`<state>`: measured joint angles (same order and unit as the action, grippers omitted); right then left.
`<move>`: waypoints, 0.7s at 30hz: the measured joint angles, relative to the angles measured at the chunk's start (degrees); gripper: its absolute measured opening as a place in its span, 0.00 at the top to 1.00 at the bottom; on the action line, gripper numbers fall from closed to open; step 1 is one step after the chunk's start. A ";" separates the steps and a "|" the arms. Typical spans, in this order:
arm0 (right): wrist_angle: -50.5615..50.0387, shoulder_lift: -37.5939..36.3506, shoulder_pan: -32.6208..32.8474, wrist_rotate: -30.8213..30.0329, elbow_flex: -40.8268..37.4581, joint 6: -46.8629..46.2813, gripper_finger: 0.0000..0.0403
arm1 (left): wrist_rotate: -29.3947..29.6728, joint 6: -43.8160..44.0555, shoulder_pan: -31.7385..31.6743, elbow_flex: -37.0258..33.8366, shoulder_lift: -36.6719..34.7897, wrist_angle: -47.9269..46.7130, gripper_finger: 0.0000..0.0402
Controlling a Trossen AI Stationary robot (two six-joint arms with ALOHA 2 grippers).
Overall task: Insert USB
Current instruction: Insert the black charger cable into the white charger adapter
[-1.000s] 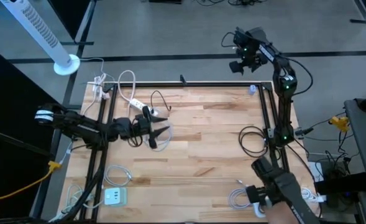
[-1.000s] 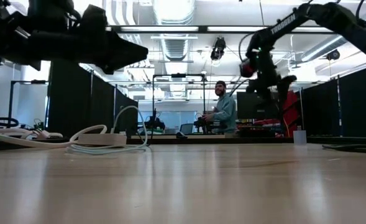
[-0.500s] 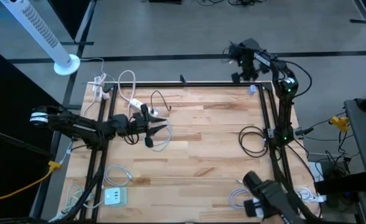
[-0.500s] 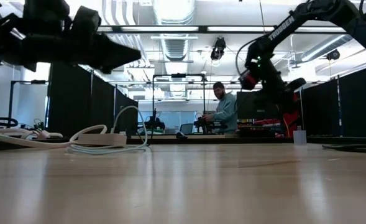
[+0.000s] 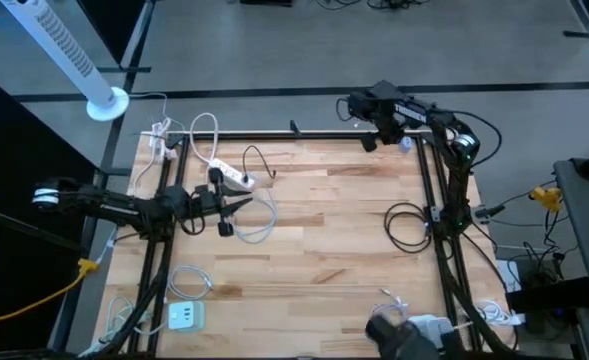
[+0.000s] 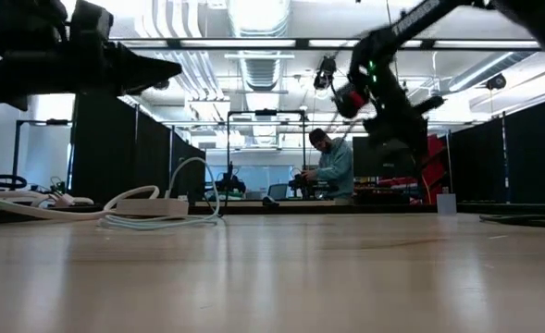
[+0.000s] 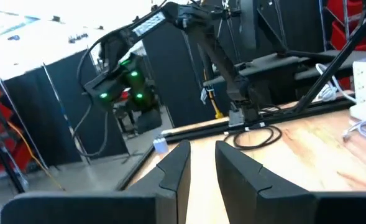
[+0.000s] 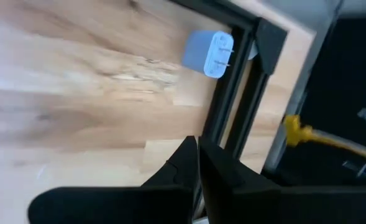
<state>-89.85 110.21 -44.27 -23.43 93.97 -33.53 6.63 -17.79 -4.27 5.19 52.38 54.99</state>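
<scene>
A white power strip [image 5: 232, 175] lies at the table's far left, with white cables [image 5: 259, 215] looped round it. Which cable bears the USB plug I cannot tell. My left gripper [image 5: 242, 205] [image 7: 201, 149] hovers level just near of the strip, its fingers a narrow gap apart with nothing between them. My right gripper [image 5: 367, 141] [image 8: 198, 144] hangs over the far edge, slanting down, shut and empty. A small blue-white wall plug [image 8: 209, 55] [image 5: 406, 143] lies on the wood at the far right corner, beside the black rail.
Black frame rails [image 5: 439, 220] run along both sides and the far edge. A dark cable coil [image 5: 406, 225] lies at the right, and a white charger block [image 5: 184, 316] and cable loops [image 5: 189, 280] at the near left. In the low view a person [image 6: 332, 166] stands beyond the table.
My left gripper has drawn back toward the table's left edge, and its fingers have closed from a wide spread to a narrow gap. My right gripper has swung in from beyond the far edge to over it and sunk a little.
</scene>
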 joint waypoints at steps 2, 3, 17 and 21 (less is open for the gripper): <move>-0.14 -3.18 3.84 -1.38 -3.90 -2.86 1.00 | 0.01 -0.24 -0.26 -0.10 -0.03 -0.15 0.84; -0.01 -4.79 5.41 -2.68 -6.18 -4.67 1.00 | -0.16 0.04 -0.58 -0.15 0.11 -0.19 0.84; 32.94 -19.30 15.37 -13.17 -43.67 -31.52 1.00 | -9.05 7.52 -6.48 -0.24 0.28 0.32 0.84; 35.77 -19.06 13.71 -14.61 -47.66 -32.31 1.00 | -8.71 8.83 -6.45 -0.24 0.26 0.48 0.84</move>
<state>-54.08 91.15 -30.56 -38.04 46.31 -65.84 -2.08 -8.96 -10.72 4.95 52.64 55.47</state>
